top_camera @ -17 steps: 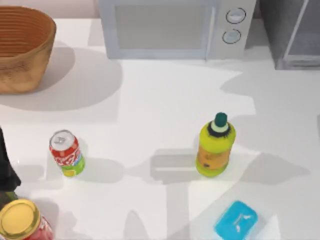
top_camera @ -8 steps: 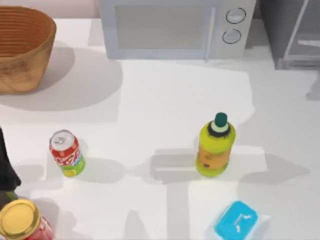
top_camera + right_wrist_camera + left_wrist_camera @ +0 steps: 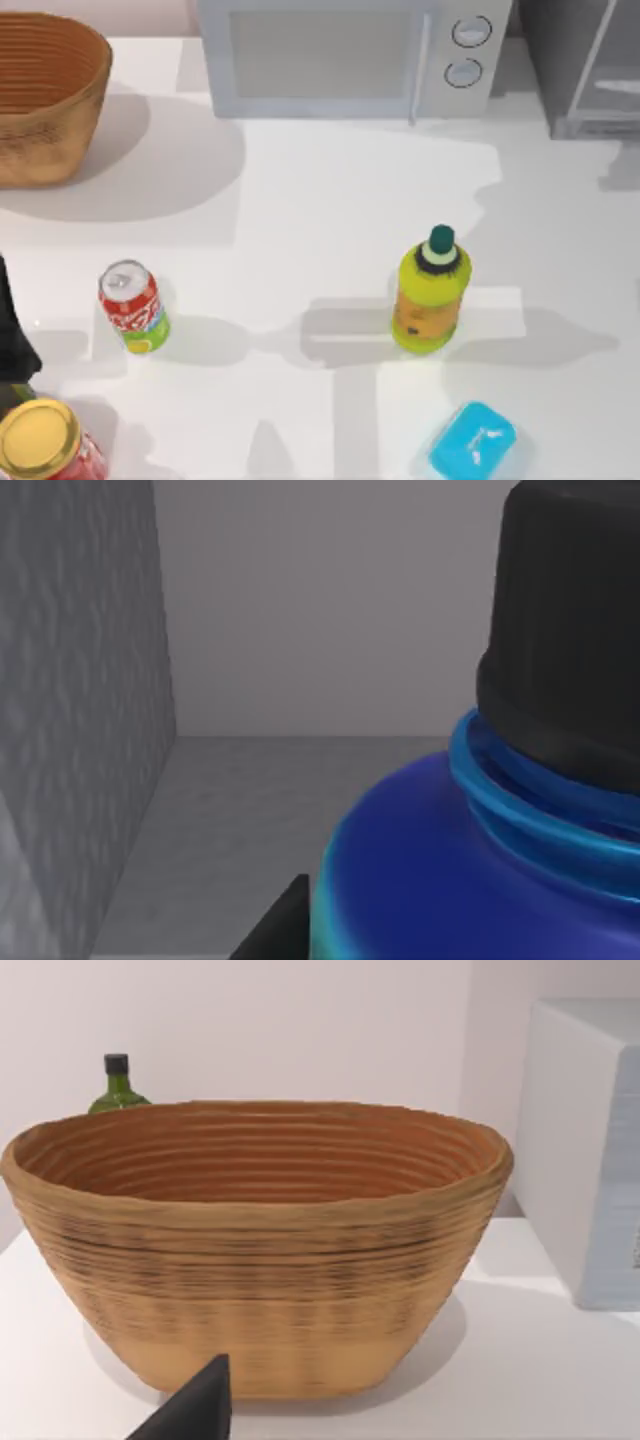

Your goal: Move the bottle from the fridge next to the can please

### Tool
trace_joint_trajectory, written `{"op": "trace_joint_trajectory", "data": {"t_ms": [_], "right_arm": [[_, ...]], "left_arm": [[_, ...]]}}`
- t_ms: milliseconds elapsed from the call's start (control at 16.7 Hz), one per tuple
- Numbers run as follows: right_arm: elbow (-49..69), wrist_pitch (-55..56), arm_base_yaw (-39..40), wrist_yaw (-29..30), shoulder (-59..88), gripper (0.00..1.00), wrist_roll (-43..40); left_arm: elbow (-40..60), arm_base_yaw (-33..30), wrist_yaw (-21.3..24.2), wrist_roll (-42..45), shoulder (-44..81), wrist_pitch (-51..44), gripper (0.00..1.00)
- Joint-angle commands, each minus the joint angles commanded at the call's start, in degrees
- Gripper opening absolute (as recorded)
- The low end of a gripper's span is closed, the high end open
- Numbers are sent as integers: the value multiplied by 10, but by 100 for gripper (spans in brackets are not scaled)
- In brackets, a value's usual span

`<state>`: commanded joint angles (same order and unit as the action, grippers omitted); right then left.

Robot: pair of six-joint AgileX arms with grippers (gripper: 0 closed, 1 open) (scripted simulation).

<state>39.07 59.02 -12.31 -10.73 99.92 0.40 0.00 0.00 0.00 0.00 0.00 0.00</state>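
Observation:
The bottle looms close in the right wrist view, with a blue shoulder and a black screw cap, held in my right gripper in front of the fridge's grey inside. A black edge of my right gripper sits right beside the bottle's body. From above, the fridge is the grey cabinet at the back right corner. Far off at the table's front left, the small red can stands upright. My left arm is parked at the left edge, its gripper facing the basket.
A yellow-green bottle stands mid-table, right of centre. A blue box lies near the front edge. The white microwave is at the back, the wicker basket back left, and a gold-lidded red jar front left.
The arm shadows on the right side of the table have slid toward the fridge. The can, the yellow-green bottle and the other objects have stayed put.

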Motion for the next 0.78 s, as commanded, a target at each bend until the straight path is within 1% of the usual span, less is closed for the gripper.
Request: {"op": "trace_joint_trajectory", "data": {"t_ms": [120, 300, 480, 780], "right_arm": [[22, 5, 46, 45, 1, 0, 5], [63, 10, 146, 138, 12, 0, 15], [107, 12, 275, 253, 35, 0, 28], [168, 10, 512, 467, 98, 0, 53]], "left_arm": [[0, 0, 0, 0, 0, 0, 100], [0, 0, 0, 0, 0, 0, 100], [0, 0, 0, 0, 0, 0, 100], [0, 0, 0, 0, 0, 0, 100]]}}
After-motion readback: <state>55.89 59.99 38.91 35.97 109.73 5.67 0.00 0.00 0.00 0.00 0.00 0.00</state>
